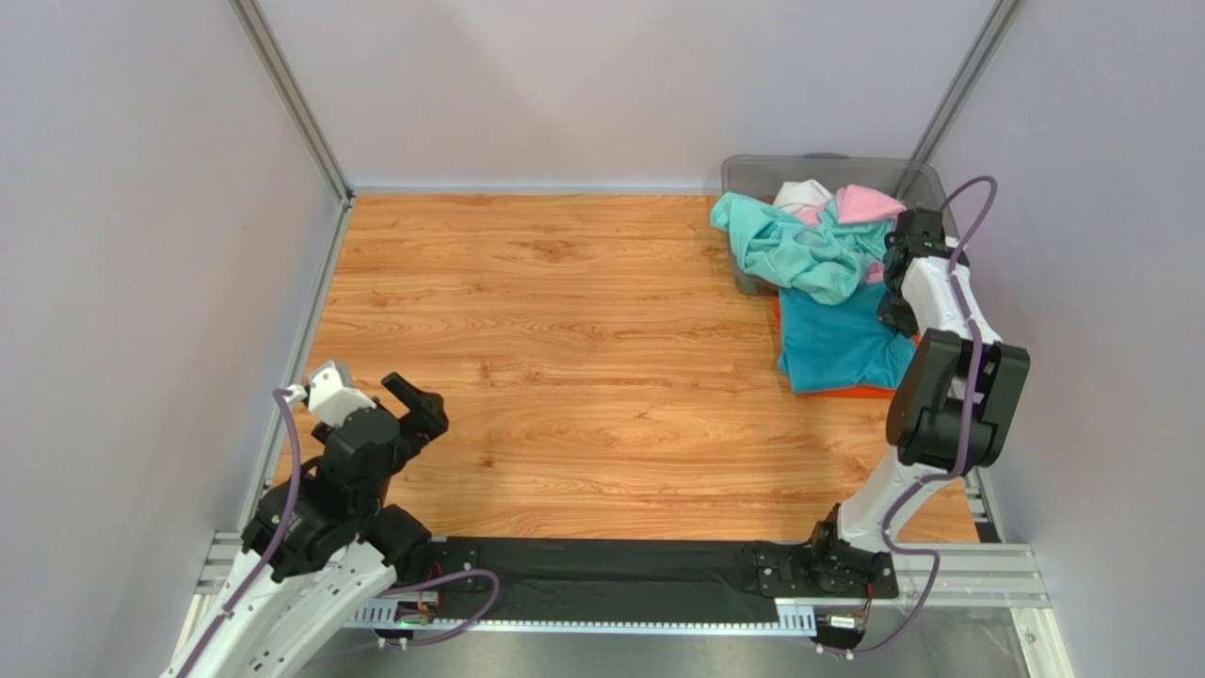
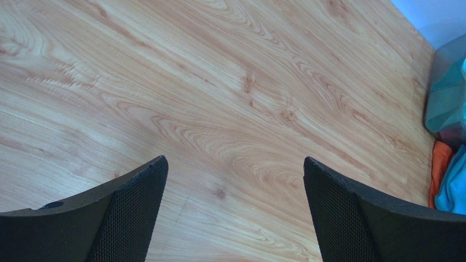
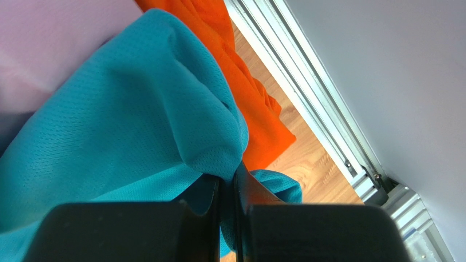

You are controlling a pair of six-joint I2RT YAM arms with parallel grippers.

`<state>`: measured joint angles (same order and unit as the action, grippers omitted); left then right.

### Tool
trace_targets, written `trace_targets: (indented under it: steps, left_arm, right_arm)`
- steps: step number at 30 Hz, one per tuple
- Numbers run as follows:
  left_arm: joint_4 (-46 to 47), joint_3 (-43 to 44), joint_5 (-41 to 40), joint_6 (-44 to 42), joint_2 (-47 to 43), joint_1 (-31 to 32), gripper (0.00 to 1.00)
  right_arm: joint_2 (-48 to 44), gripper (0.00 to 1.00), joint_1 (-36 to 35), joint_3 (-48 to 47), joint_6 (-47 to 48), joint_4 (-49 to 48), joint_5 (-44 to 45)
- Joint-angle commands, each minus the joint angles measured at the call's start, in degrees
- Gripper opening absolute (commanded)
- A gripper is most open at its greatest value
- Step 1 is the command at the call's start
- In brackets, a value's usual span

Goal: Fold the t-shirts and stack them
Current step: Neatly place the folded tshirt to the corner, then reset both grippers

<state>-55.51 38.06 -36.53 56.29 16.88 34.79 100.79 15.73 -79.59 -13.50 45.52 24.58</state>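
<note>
The right tool (image 3: 229,183) is pinching a fold of the teal-blue t-shirt (image 3: 126,109), jaws closed on the cloth, just in front of the grey bin (image 1: 792,167). The shirt, a fine mesh knit, is lying folded, running from the bin's front toward the arms, over the orange t-shirt (image 3: 240,82). The left tool (image 2: 235,169) is hanging wide open above the desk (image 1: 566,325), well away from the bin.

No legible text in any of the three views, no label, no brand mark, no number, no sign to be read on any surface
</note>
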Motion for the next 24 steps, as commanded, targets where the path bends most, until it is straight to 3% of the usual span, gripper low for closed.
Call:
trace_targets:
  steps: [1, 4, 7, 8, 9, 11, 13, 17, 18, 24]
  left_arm:
    - [0.8, -0.1, -0.6, 0.0, 0.1, 0.1, 1.00]
    - [0.8, -0.1, -0.6, 0.0, 0.0, 0.1, 1.00]
    - [0.8, -0.1, -0.5, -0.2, 0.3, 0.1, 1.00]
    - [0.8, 0.0, -0.5, -0.2, 0.3, 0.1, 1.00]
    - [0.8, 0.0, -0.4, -0.2, 0.3, 0.1, 1.00]
    - [0.9, 0.1, -0.1, -0.4, 0.3, 0.1, 1.00]
    - [0.8, 0.1, 0.1, -0.5, 0.5, 0.1, 1.00]
    - [2.1, 0.8, 2.5, -2.0, 1.2, 0.1, 1.00]
    - [2.6, 1.1, 3.3, -2.5, 1.4, 0.1, 1.00]
    - [1.8, 2.6, 4.5, -2.4, 5.2, 0.1, 1.00]
  right_arm:
    - [3.4, 0.00, 1.2, -2.6, -0.9, -4.1, 2.7]
    - [5.8, 0.03, 2.0, -3.5, -1.4, -4.5, 4.2]
    - [7.7, 0.26, 2.5, -4.4, -2.1, -4.3, 4.7]
    - [8.2, 0.45, 2.6, -5.0, -2.2, -4.2, 4.6]
    - [8.5, 0.54, 2.6, -5.3, -2.3, -3.8, 4.7]
    - [8.5, 0.62, 2.6, -6.2, -3.5, -1.9, 5.1]
    - [7.9, 0.64, 2.6, -7.8, -4.4, -0.5, 4.5]
    - [1.7, 0.77, 2.6, -8.5, -8.1, 2.9, 4.0]
    - [0.2, 0.97, 2.6, -7.8, -8.4, 3.2, 2.6]
    - [-14.3, 1.00, 2.1, -1.1, -9.4, 4.0, -6.3]
